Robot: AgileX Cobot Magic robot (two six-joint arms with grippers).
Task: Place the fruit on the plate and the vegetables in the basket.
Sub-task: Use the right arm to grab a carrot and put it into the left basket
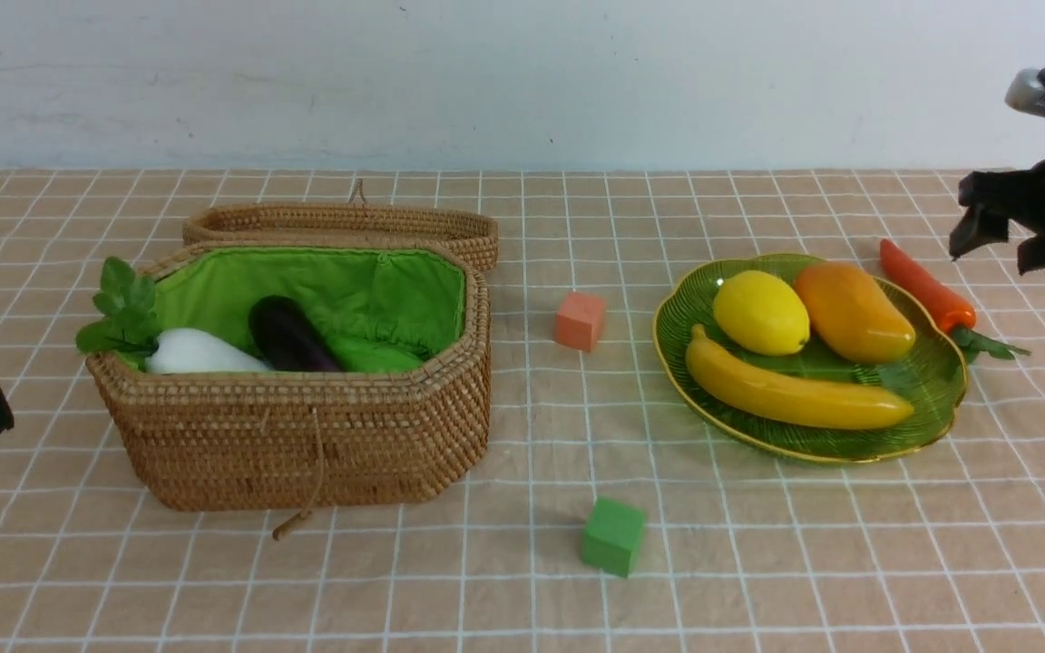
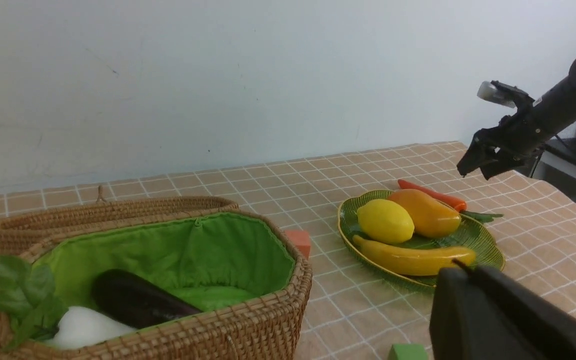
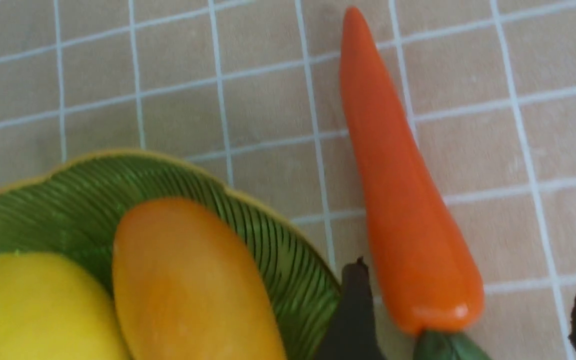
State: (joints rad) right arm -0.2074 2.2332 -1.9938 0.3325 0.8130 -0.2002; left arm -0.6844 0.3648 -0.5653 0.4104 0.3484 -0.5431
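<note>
Spread wide and holding nothing, my right end effector (image 3: 468,310) hangs above the red-orange pepper (image 3: 403,200), whose stem end lies between my fingertips on the tabletop (image 1: 522,589), just beside the plate (image 1: 935,381) with lemon (image 1: 760,313), mango (image 1: 852,313) and banana (image 1: 795,394). Far to my left, the basket (image 1: 305,435) holds radish (image 1: 200,354) and eggplant (image 1: 291,337). My left end effector (image 2: 508,320) is closed, empty.

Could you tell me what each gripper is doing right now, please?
Left gripper: shut, holding nothing visible.
Right gripper: open and empty, above the red-orange pepper lying beside the plate.
</note>
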